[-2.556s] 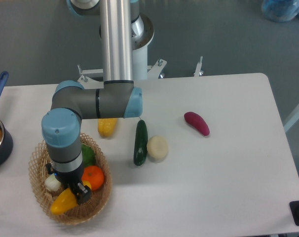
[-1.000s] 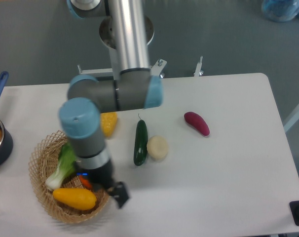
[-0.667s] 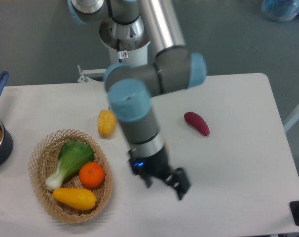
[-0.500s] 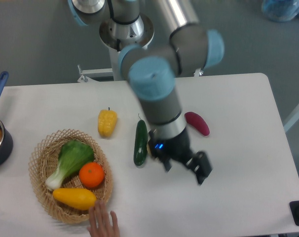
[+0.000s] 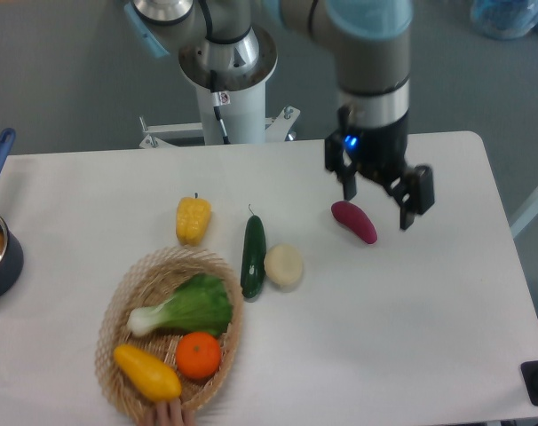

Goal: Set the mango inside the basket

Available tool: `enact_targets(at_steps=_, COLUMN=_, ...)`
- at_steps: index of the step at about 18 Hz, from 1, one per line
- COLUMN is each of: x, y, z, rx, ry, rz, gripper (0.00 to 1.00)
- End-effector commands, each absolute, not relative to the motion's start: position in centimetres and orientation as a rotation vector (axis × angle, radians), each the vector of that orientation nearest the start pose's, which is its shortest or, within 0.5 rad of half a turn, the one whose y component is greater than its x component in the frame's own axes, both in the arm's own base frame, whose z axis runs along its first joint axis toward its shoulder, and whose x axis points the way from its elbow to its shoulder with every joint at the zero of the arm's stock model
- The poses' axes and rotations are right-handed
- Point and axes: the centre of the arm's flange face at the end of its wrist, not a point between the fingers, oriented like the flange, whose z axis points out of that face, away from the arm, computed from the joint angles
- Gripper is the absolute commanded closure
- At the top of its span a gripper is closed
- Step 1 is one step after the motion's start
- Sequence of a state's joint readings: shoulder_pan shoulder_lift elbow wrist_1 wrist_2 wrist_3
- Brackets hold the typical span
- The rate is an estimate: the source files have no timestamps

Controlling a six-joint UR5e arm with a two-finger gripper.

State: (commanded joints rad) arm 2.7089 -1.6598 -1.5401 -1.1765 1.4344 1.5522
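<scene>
1. While the mango [image 5: 147, 374] is lying inside the basket [image 5: 125, 293], far down and to the left of the pincer [image 5: 381, 199], the task is looking done as far as placement goes.
2. The pincer is hanging with its fingers spread apart and gripping nothing (the gap between them is showing bare table), well away from the basket.
3. Sharing the basket with the mango are an orange [image 5: 199, 354], touching or just beside it, and a leafy green vegetable [image 5: 187, 308] above both.
4. A purple sweet potato [image 5: 353, 221] is sitting just below the pincer and slightly to its left, apart from the fingers.
5. Further left of the pincer, a pale round vegetable [image 5: 283, 265] is resting against a cucumber [image 5: 253, 256], and a yellow pepper [image 5: 193, 220] is lying beyond them.
6. Fingertips of a person's hand [image 5: 170, 414] are showing at the basket's lower rim, so I judge nothing is left for the arm except staying clear.
</scene>
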Motion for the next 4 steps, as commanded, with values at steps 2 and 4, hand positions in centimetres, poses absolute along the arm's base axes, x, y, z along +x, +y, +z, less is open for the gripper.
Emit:
enact_targets(at_steps=2, x=-44.30, y=36.62, z=50.44, rx=-2.826, ry=0.628, rz=0.436, gripper=0.00)
enact_targets(at_steps=4, x=-44.35, y=36.57, z=50.44, rx=-2.825, ry=0.626, rz=0.436, gripper=0.00)
